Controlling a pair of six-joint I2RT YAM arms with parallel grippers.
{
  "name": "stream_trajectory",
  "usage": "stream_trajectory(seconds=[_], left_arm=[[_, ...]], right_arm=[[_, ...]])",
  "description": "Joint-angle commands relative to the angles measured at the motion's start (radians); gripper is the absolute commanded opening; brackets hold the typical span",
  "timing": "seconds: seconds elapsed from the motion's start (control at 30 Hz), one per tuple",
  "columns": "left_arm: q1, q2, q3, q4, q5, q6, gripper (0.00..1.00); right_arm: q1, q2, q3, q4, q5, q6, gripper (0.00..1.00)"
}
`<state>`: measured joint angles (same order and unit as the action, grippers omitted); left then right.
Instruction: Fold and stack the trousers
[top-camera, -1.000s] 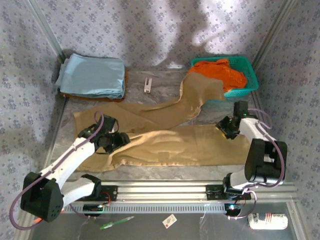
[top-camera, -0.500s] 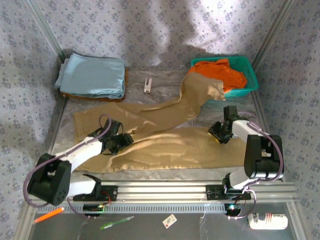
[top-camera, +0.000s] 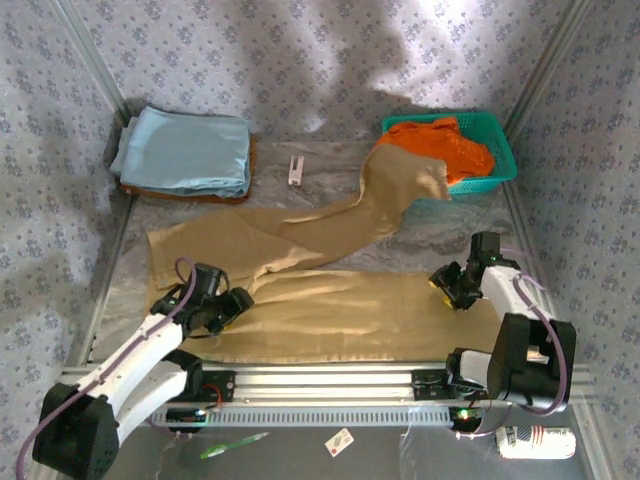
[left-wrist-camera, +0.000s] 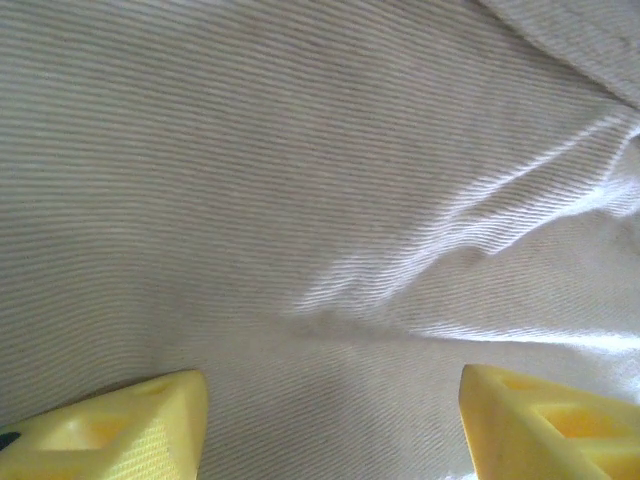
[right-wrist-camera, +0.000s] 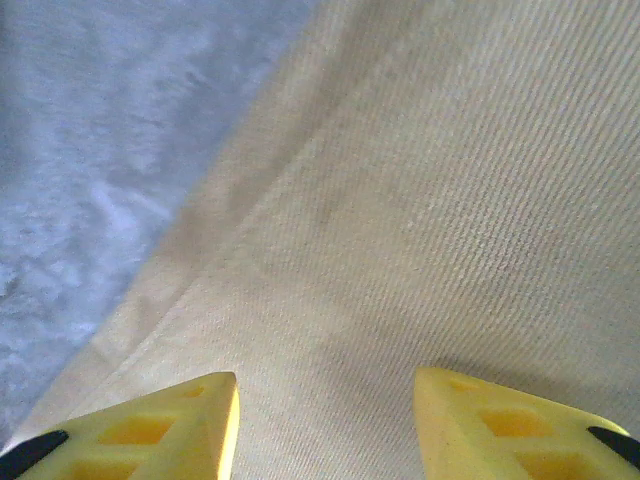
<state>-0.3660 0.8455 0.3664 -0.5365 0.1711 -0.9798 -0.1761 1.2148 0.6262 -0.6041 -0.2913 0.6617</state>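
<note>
Right wrist: trousers (right-wrist-camera: 450, 200) edge meets table (right-wrist-camera: 100, 120).

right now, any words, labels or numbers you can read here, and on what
No text can be read.
White tag, far middle: too small.
Card, near edge: print blurred.
White pack, near right corner: markings blurred.

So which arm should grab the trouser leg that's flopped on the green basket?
Right, probably. The right pincer is open and nearer the basket, where that leg of the trousers lies. The left pincer sits far off at the other end.
</note>
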Motion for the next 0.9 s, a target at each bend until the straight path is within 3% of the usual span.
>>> stream_trajectory(seconds=[0.0, 0.07, 0.17, 0.3, 0.57, 0.7, 0.87], left_arm=[[0.019, 0.048, 0.129, -0.088, -0.007, 0.073, 0.67], [0.022, 0.113, 0.195, -0.087, -0.012, 0.103, 0.67], [0.022, 0.18, 0.263, -0.054, -0.001, 0.124, 0.67], [0.022, 0.205, 0.311, -0.037, -0.001, 0.129, 0.68], [0.025, 0.153, 0.299, -0.046, 0.018, 0.125, 0.69], [0.027, 0.122, 0.287, -0.061, 0.012, 0.122, 0.69], [0.029, 0.093, 0.279, -0.076, 0.002, 0.122, 0.69]], right_arm=[[0.022, -0.041, 0.152, 0.038, 0.045, -0.025, 0.59], [0.02, -0.011, 0.21, 0.12, 0.05, -0.015, 0.7], [0.004, 0.089, 0.302, 0.24, 0.04, 0.017, 0.75], [-0.025, 0.252, 0.424, 0.352, -0.039, 0.096, 0.75], [-0.001, 0.498, 0.637, 0.367, -0.116, 0.216, 0.73], [0.025, 0.53, 0.655, 0.364, -0.128, 0.258, 0.62], [0.029, 0.48, 0.642, 0.316, -0.098, 0.262, 0.38]])
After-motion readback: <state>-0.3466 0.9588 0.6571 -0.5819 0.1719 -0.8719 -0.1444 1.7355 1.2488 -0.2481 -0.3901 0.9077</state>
